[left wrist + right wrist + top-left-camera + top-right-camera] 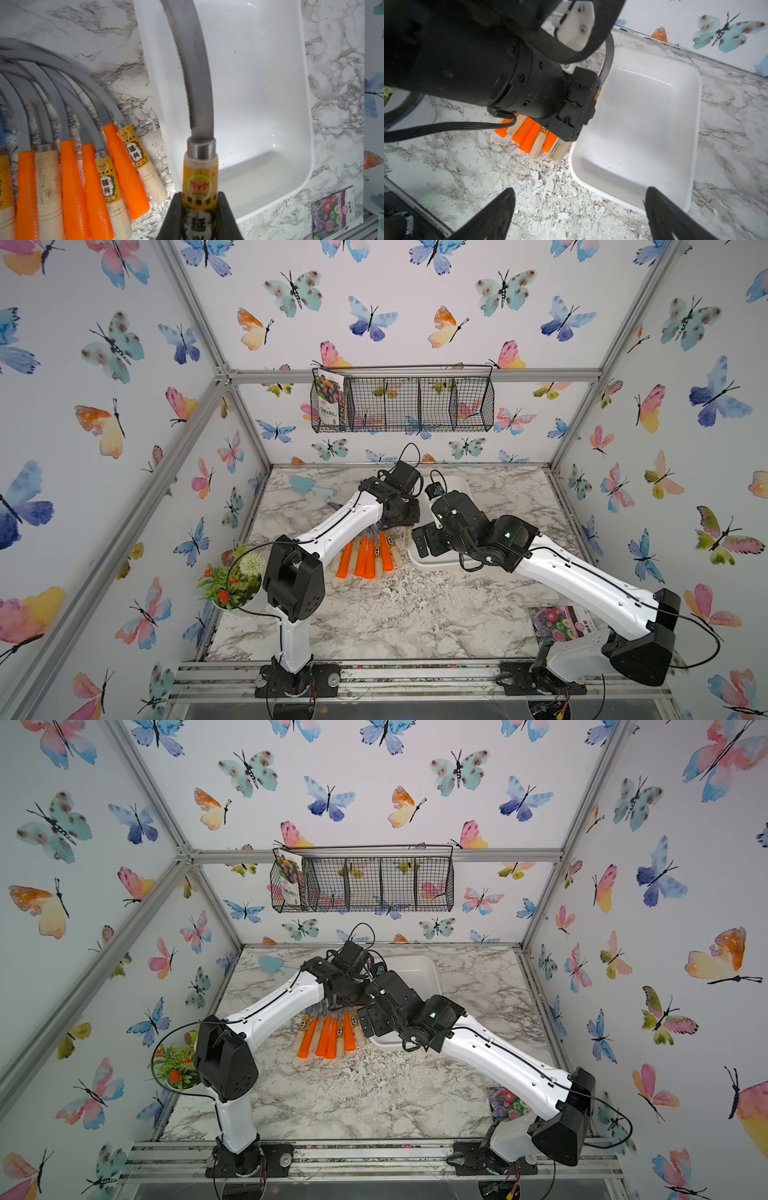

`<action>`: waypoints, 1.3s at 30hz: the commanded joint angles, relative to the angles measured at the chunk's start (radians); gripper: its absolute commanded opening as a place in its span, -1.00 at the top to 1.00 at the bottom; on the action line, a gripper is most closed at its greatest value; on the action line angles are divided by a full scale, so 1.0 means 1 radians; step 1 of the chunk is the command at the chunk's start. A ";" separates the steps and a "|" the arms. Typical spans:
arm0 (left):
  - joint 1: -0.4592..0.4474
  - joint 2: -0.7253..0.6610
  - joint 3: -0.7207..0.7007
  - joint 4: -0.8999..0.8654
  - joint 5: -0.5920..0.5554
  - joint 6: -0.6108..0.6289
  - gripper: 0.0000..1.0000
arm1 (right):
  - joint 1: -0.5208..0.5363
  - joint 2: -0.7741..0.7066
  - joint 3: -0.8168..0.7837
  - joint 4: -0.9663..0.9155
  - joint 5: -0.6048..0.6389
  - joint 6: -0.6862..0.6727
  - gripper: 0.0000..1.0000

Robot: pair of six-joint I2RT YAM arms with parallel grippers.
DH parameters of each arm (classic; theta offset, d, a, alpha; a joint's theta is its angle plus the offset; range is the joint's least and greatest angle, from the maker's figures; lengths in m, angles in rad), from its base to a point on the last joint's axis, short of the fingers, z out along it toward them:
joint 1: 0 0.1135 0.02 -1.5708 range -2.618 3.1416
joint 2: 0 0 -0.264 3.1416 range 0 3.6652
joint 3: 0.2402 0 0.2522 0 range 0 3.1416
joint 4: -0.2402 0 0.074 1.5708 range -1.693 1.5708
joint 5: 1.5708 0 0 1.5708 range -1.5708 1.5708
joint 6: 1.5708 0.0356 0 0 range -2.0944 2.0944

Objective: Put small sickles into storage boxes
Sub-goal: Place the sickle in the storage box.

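Within the left hand, the sickle has its handle end sticking out.

Bright, even light fills both top views, where the straight walls bow at the edges, while in the wrist views thin glare streaks the white tray, soft shadow lines its inner wall, and the closest parts blur.

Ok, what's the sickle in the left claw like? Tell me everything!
The held sickle has a curved grey blade with tiny saw teeth, a shiny metal collar and a pale handle wrapped in a yellow label. The left claw is shut on that handle. Its blade reaches over the white tray.
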 commanded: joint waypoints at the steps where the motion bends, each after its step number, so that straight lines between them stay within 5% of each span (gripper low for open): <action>1: -0.025 0.042 0.063 -0.013 0.018 -0.031 1.00 | -0.024 -0.032 -0.024 -0.037 0.028 0.015 -0.99; 31: -0.105 0.429 0.293 0.057 0.016 -0.100 1.00 | -0.099 -0.167 -0.159 -0.091 0.028 0.062 -0.99; 39: -0.097 0.482 0.278 0.120 0.006 -0.083 0.79 | -0.101 -0.169 -0.165 -0.104 0.025 0.060 -0.99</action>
